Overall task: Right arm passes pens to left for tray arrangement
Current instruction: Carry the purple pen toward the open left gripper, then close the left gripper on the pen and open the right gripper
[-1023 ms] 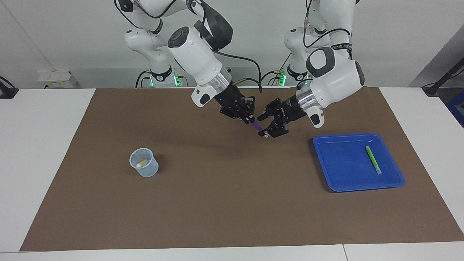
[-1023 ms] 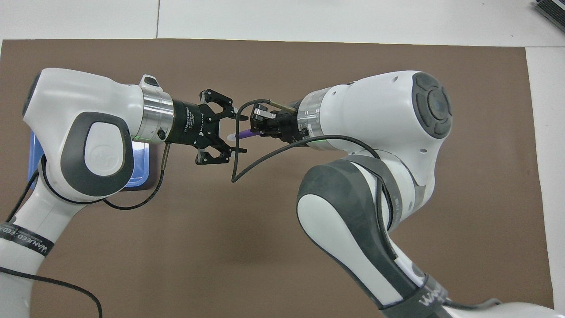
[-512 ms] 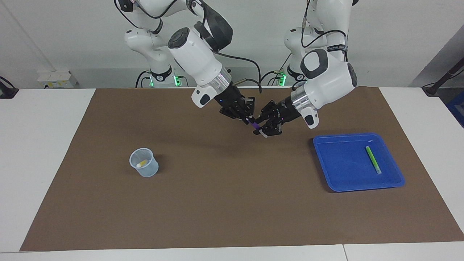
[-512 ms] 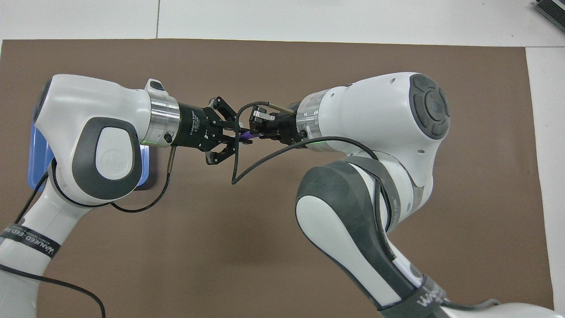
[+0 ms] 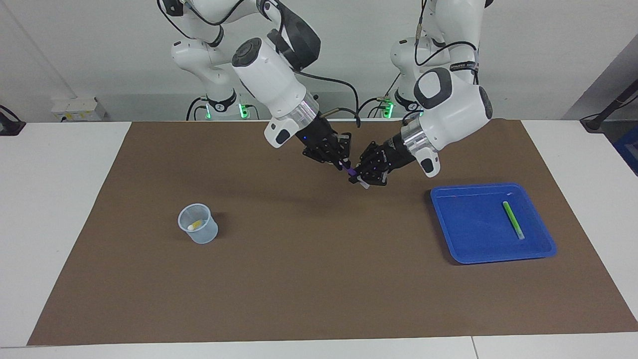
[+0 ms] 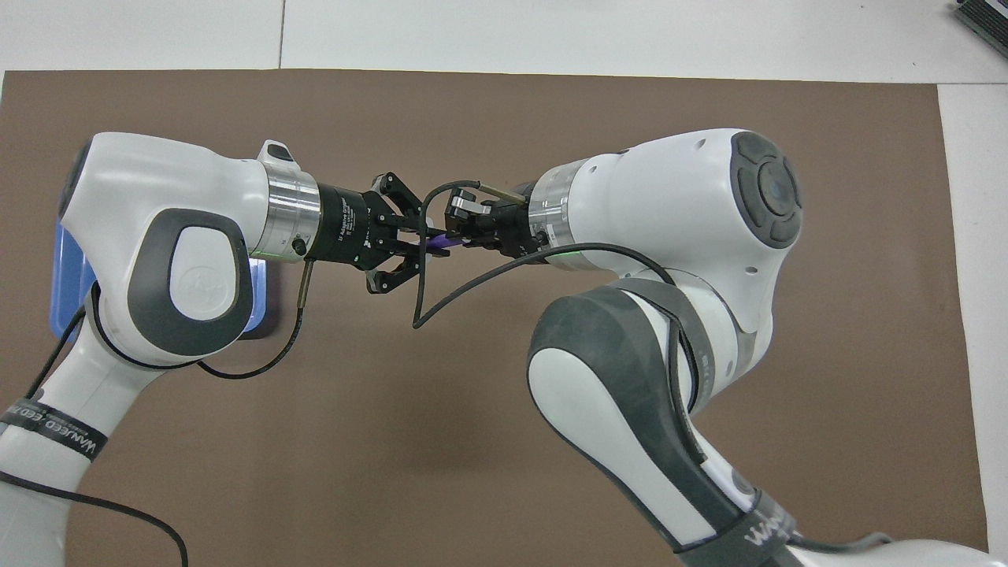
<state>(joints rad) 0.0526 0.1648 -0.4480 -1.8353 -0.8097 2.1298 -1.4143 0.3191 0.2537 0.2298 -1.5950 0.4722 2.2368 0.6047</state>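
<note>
- The right gripper (image 5: 340, 162) and the left gripper (image 5: 363, 178) meet tip to tip in the air over the brown mat (image 5: 309, 279) at the middle of the counter (image 5: 55, 199), placed there, it seems, because both arms reach that spot.
- The purple pen (image 5: 351, 171) bridges the two grippers, slanting down from the right gripper toward the left one.
- The left gripper's fingers are closed on the pen's lower part; its pale end pokes out just below them.
- The right gripper's fingers are narrow and grip the pen's upper end, so both hold it at once. I judge this to be the middle of the handover, with the right gripper's release yet to come.
- The blue tray (image 5: 451, 234) lies on the mat toward the left arm's end, farther from the robots than the grippers, within the left arm's easy reach.
- In the tray lies the green pen (image 5: 512, 220), flat, along the side toward the counter's end, leaving bare floor beside it.
- The translucent cup (image 5: 199, 230) stands upright toward the right arm's end, well apart from the tray; the yellow pen (image 5: 195, 225) leans inside it, pale end down.
</note>
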